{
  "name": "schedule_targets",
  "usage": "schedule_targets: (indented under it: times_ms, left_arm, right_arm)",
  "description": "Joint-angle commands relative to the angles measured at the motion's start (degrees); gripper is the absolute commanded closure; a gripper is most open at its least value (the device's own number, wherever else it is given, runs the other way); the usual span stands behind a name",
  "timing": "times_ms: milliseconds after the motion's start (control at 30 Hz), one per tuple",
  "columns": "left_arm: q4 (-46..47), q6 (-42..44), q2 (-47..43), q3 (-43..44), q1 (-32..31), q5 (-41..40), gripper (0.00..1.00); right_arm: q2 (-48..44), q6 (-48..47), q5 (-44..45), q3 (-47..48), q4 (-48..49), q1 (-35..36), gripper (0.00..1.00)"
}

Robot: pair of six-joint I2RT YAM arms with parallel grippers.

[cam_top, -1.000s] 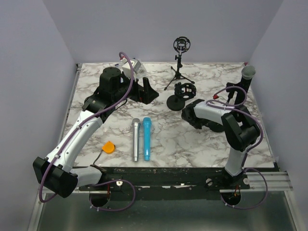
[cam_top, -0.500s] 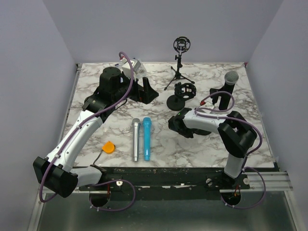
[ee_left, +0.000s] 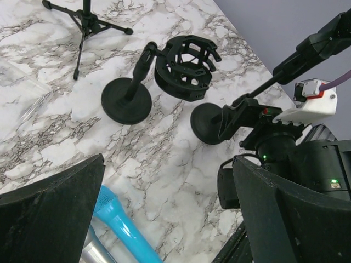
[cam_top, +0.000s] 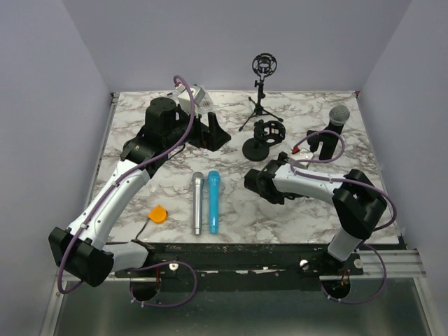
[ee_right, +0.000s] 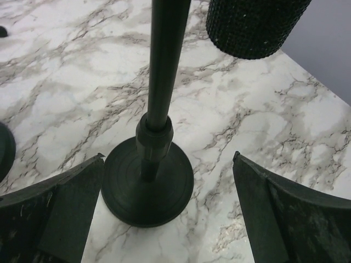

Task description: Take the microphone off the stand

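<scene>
A black microphone with a grey mesh head (cam_top: 339, 113) stands tilted in a black stand at the table's right; the lower end of its handle hangs at the top of the right wrist view. The stand's pole (ee_right: 163, 66) rises from a round base (ee_right: 147, 183). My right gripper (ee_right: 168, 159) is open, its jaws standing wide either side of that base and touching nothing. In the top view the right gripper (cam_top: 316, 143) sits just left of the stand. My left gripper (cam_top: 210, 133) is open at the back left, empty (ee_left: 169, 160).
A silver microphone (cam_top: 197, 203) and a blue microphone (cam_top: 213, 201) lie side by side at the front centre. An empty shock-mount stand (cam_top: 266, 136) and a tripod stand (cam_top: 262, 94) stand at the back centre. An orange piece (cam_top: 159, 213) lies at the front left.
The right arm carried the microphone and its stand leftward from the table's right edge. Its jaws, shut before, now stand wide open. The left arm has not moved.
</scene>
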Motion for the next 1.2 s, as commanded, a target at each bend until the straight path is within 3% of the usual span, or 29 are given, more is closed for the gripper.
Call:
schedule_targets:
  times_ms: [0,133,233,300,400,500,733,1033,1167]
  left_arm:
    - [1.0,-0.2,0.7,-0.4,0.4,0.7,0.01]
    - [1.0,-0.2,0.8,-0.4,0.4,0.6,0.02]
    - [0.9,-0.2,0.9,-0.4,0.4,0.6,0.01]
    - [0.9,-0.2,1.0,-0.3,0.4,0.7,0.01]
    - [1.2,-0.2,1.2,-0.6,0.4,0.9,0.01]
    - [2.0,-0.3,1.1,-1.1,0.4,1.4,0.01]
    - [11.1,0.9,-1.8,-6.5,-0.6,5.3,0.01]
    - [27.9,6.3,-10.5,-16.8,-7.2,9.2,0.01]
    - [31.4,4.9,-10.1,-16.1,-11.2,8.9,0.01]
  right_arm:
    - [-5.0,-7.1,-3.3,-0.3,5.2,2.8,0.00]
    - [-13.0,-20.0,-7.9,-0.8,14.6,6.2,0.00]
    - [-21.8,-37.2,-14.7,-4.1,30.1,8.8,0.00]
    - [-29.6,-50.4,-22.4,-8.8,43.3,9.9,0.00]
    - [-40.5,-62.6,-36.6,-16.5,59.9,9.9,0.00]
    - [-47.1,-69.3,-48.7,-19.4,67.7,9.9,0.00]
    - [-46.1,-79.5,-63.8,-5.4,61.3,9.9,0.00]
    - [-35.8,-85.1,-46.6,28.6,32.1,9.9,0.00]
    - [-33.3,-88.9,-36.2,37.8,23.6,9.9,0.00]
